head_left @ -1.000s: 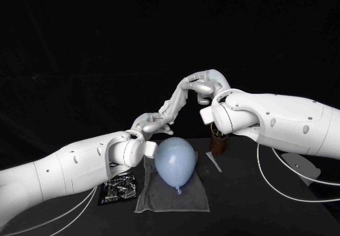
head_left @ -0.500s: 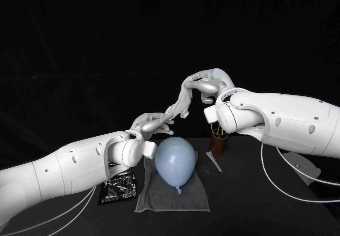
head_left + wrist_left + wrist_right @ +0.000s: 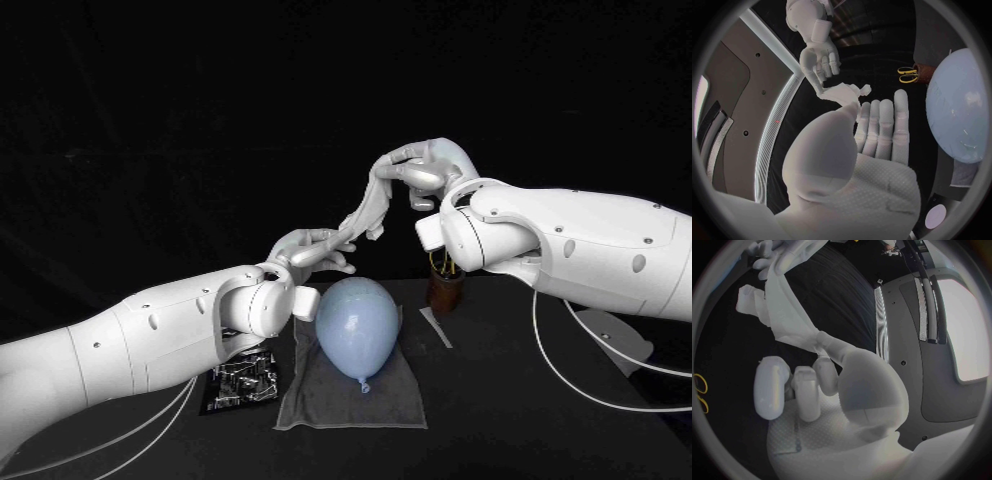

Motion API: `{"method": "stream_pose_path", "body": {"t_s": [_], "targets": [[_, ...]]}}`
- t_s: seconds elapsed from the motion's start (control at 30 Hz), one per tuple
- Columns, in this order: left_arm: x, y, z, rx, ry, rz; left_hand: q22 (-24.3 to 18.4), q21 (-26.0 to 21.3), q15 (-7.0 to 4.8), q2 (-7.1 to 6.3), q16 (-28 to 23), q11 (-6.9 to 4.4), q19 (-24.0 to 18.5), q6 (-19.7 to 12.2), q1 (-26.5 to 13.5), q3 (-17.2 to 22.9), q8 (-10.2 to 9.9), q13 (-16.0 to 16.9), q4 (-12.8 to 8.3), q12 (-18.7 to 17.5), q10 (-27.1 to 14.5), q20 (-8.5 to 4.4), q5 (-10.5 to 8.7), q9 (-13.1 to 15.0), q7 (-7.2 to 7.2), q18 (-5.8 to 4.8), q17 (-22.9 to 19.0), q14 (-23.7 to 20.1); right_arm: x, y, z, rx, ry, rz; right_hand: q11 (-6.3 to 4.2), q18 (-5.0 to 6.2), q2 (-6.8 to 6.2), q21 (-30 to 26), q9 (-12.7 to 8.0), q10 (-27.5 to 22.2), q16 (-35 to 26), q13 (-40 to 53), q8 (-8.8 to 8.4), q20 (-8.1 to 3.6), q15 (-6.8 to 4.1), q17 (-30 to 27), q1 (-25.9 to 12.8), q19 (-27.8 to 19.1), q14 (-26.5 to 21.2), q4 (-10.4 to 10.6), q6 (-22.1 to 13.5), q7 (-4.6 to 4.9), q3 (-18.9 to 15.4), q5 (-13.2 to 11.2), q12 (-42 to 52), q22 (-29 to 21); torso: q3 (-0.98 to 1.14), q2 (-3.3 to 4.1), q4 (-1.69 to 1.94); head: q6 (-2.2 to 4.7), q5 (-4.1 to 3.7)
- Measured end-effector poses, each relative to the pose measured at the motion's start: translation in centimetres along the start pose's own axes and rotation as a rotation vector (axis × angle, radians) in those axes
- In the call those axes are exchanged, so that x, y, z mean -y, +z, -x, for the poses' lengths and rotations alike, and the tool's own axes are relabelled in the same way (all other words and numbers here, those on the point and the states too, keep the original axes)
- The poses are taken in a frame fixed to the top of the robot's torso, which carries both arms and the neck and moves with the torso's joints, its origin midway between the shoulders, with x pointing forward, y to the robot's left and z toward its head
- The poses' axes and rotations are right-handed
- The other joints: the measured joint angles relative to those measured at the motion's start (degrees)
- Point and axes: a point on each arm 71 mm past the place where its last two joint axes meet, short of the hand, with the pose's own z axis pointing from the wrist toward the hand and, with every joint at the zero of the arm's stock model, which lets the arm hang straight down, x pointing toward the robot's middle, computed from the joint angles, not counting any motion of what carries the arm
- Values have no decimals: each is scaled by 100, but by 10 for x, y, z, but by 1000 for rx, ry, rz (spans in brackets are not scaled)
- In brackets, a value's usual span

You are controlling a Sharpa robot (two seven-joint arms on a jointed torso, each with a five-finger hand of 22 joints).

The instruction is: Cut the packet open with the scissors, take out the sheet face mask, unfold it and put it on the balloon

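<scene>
A white sheet mask [image 3: 368,208], still partly folded, stretches in the air between my hands above the table. My right hand [image 3: 418,170] grips its upper end; the right wrist view shows the mask [image 3: 786,315] running away from that hand [image 3: 817,390]. My left hand [image 3: 310,250] pinches the lower end, and in the left wrist view the mask [image 3: 842,95] sits at its thumb tip with the other fingers [image 3: 882,125] straight. The pale blue balloon [image 3: 356,325] lies on the table below. The scissors [image 3: 444,270] stand in a brown holder. The opened black packet [image 3: 241,385] lies at the left.
A grey cloth [image 3: 353,405] lies under the balloon. A thin white strip [image 3: 434,328] lies right of the balloon, near the brown holder [image 3: 444,295]. White cables [image 3: 606,350] loop under the right arm.
My right hand and arm have shifted slightly to the right. The left hand has hardly moved.
</scene>
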Motion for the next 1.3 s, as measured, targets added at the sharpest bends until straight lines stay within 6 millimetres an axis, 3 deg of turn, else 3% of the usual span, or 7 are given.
{"method": "stream_pose_path", "body": {"t_s": [0.13, 0.3, 0.43, 0.73, 1.1, 1.2, 1.3], "targets": [[-1, 1, 0, -1, -1, 11, -33, -41, 0, -38, 0, 50, 32, 0, -38, -51, -53, 0, 51, 0, -50, 12, 0, -19, 0, -36, 0, 0, 0, -1, -1, -3, 1, 1, 0, 0, 0, 0, 3, 0, -3, 1, 19, 0, 0, 0, 0, 0, 0, 0, -1, 0, 0, 0, -1, 1, 0, 0, -1, -5, 3], [-2, 1, -1, -14, -4, 29, -107, -137, 42, -400, 63, 90, 102, -61, -438, -469, -119, 18, 120, 0, -94, 41, 0, -43, 60, -37, 0, -2, -1, -2, -2, -8, 2, 3, 0, 0, 0, -1, 3, 0, -4, 0, 22, 1, 0, -4, 0, -1, 0, 0, -2, 0, 0, 0, -2, 2, 0, 1, -1, -10, -2], [-3, 1, -2, -24, -7, 39, -161, -189, 42, -360, 101, 71, 163, -62, -786, -717, -150, 53, 126, 68, -113, 42, 0, -43, 60, 19, 8, -2, -1, -3, -3, -11, 3, 4, 0, 0, 0, -1, 3, 0, -8, -1, 22, 1, 0, -5, 0, -1, 0, 0, -2, 0, 0, 0, -2, 4, 0, 1, 0, -14, -3], [-4, 1, -3, -39, -11, 44, -196, -221, 42, -332, 101, 70, 163, -62, -814, -770, -167, 73, 103, 95, -113, 42, 0, -42, 60, 27, 10, -2, -2, -5, -4, -18, 5, 7, 0, 0, 0, -1, 2, 0, 1, -3, 21, 10, 0, -4, 0, -10, 0, 0, -9, 4, -1, -1, -12, 4, -1, 1, 0, -16, -8], [-4, 2, -5, -46, -23, 42, -262, -288, 42, 76, 156, 50, 246, 12, -269, -732, -210, 92, 40, 150, -134, 0, 0, -53, -13, 22, 9, -2, -3, -6, -6, -23, 4, 9, 0, 0, 0, -2, 2, 0, 0, -2, 16, 11, 0, 0, 0, -11, 0, -15, -21, -2, 47, -11, -13, 0, -1, 1, 1, -13, -5], [-4, 1, -5, -42, -28, 39, -266, -311, 38, 280, 156, -15, 267, 127, 19, -522, -210, 90, -22, 150, -109, -21, 0, -51, -127, 20, 8, 3, -3, -6, -5, -23, 4, 9, 0, 0, 0, -5, 6, 0, -3, 0, 12, 12, 0, 0, 0, -12, 0, -15, -22, -1, 47, -11, -13, 0, -1, 0, 1, -13, -7], [-3, 1, -3, -33, -31, 33, -266, -311, -35, 435, 196, -104, 358, 346, 417, -292, -96, 71, -230, 150, 67, -72, -1, 13, -259, 19, 8, 93, -3, -6, -4, -22, 3, 8, 0, 0, 0, -5, 7, 0, -4, 1, 11, 12, 0, 0, 0, -12, 0, -15, -23, -1, 47, -11, -13, 0, -1, -1, 1, -13, -8]]}}
